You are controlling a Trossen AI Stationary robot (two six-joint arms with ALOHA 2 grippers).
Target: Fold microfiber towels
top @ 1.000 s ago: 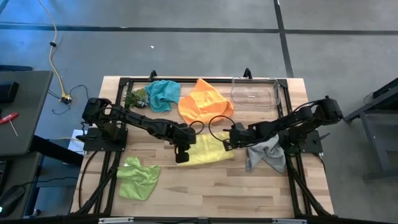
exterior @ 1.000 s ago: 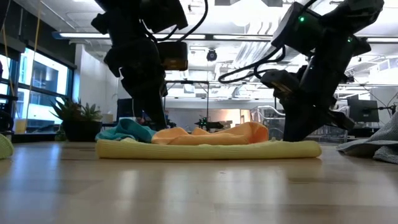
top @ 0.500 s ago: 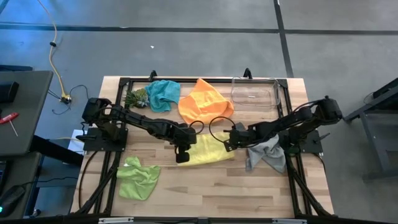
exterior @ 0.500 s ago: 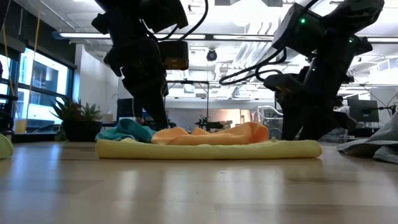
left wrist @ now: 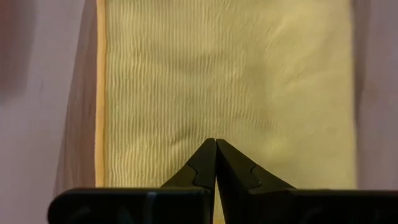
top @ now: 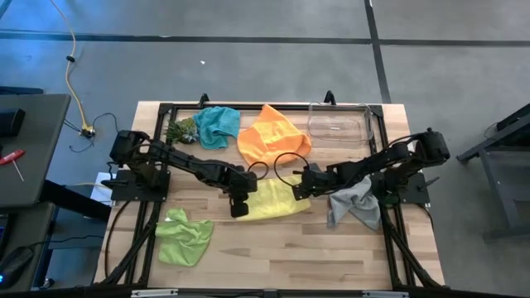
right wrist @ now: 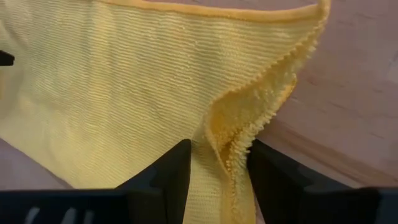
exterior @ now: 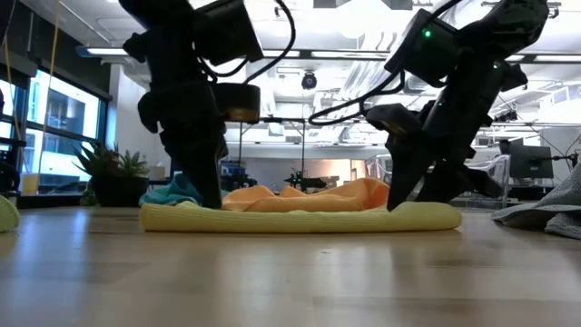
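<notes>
The yellow towel [top: 272, 199] lies flat on the wooden table's middle, with the other towels spread around it. My left gripper [left wrist: 216, 142] is shut, its tips down on the towel's left end [exterior: 182, 216]. My right gripper [right wrist: 217, 146] stands open over the towel's right end [top: 300, 195]. A raised fold of the cloth stands between its fingers. Orange [top: 272, 136] and teal [top: 217, 126] towels lie bunched at the far side. A grey one [top: 356, 205] lies at the right and a lime one [top: 184, 236] at the near left. My left gripper has its shut fingertips [left wrist: 211, 155] down on the yellow towel's top face near its left end [left wrist: 186, 112]. It comes steeply from above, and the towel lies flat under it. My right gripper straddles a raised, fringed fold [right wrist: 231, 134] at the towel's right edge, slanting down from the right. Whether its fingers [right wrist: 177, 165] touch the fold I cannot tell.
A clear plastic bin [top: 339, 124] stands at the far right and a small green spiky plant [top: 180, 131] at the far left. A black frame [top: 166, 108] runs round the tabletop. Bare wood lies along the near edge [top: 281, 257].
My right gripper has opened and dipped toward the yellow towel's right end, which has drawn in a little toward the middle. My left gripper, still shut, has sunk slightly onto the towel's left end. The rest of the towel has stayed flat.
</notes>
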